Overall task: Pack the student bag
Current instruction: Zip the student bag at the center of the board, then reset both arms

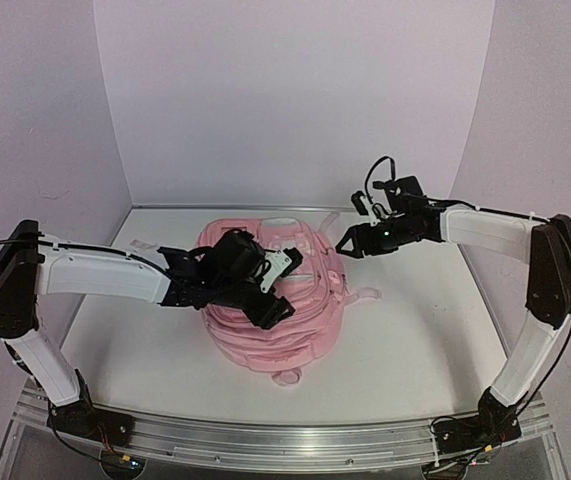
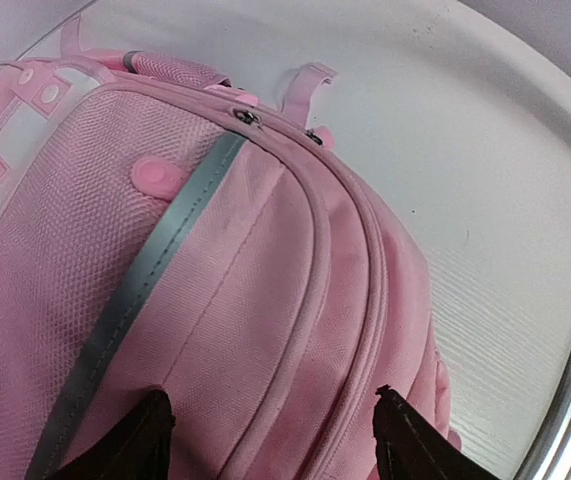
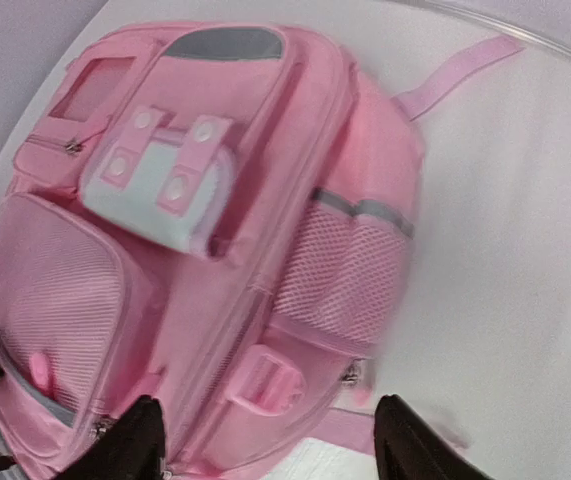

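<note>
Lying front side up near the middle of the white table [image 1: 415, 330], the student bag [image 1: 265, 345] is a soft pink backpack, its rounded top end toward the arm bases and its bottom toward the back wall. In the left wrist view the bag [image 2: 265, 300] fills most of the picture, with a grey strip [image 2: 155, 270] running slantwise across the fabric, two small metal zip pulls [image 2: 245, 117] close together at the top of the curved zip seams, and those seams look shut. The right wrist view shows the bag [image 3: 245, 300] from its other side: a pale flap [image 3: 165, 180] with four round pink snaps on the front, a mesh side pocket [image 3: 345, 270] beneath a grey band, and a pink strap [image 3: 455, 75] lying out on the table. The left pincer [image 1: 285, 288] hangs just over the front of the bag, its jaws [image 2: 267, 400] spread wide with nothing between them but the fabric below. The right pincer [image 1: 347, 245] hovers at the bag's far right edge, jaws [image 3: 265, 410] likewise spread wide and holding nothing. A metal rail [image 1: 285, 440] edges the near side of the table, and pale lilac walls [image 1: 295, 100] close in the back and sides.
</note>
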`<move>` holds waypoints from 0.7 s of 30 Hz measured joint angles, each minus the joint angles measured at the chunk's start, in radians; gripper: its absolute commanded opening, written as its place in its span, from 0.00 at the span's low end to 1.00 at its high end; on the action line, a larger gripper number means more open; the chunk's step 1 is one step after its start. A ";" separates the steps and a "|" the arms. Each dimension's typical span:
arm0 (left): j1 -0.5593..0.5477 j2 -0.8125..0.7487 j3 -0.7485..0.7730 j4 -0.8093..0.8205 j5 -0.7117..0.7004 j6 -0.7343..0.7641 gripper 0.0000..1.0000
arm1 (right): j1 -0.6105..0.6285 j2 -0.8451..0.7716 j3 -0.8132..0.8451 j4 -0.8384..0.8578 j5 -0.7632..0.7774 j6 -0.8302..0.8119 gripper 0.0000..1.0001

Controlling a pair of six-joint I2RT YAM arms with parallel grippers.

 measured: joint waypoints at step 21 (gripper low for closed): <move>0.999 -0.379 -0.310 0.003 0.228 -0.360 1.00 | -0.400 -0.406 -0.485 0.324 0.368 0.214 0.98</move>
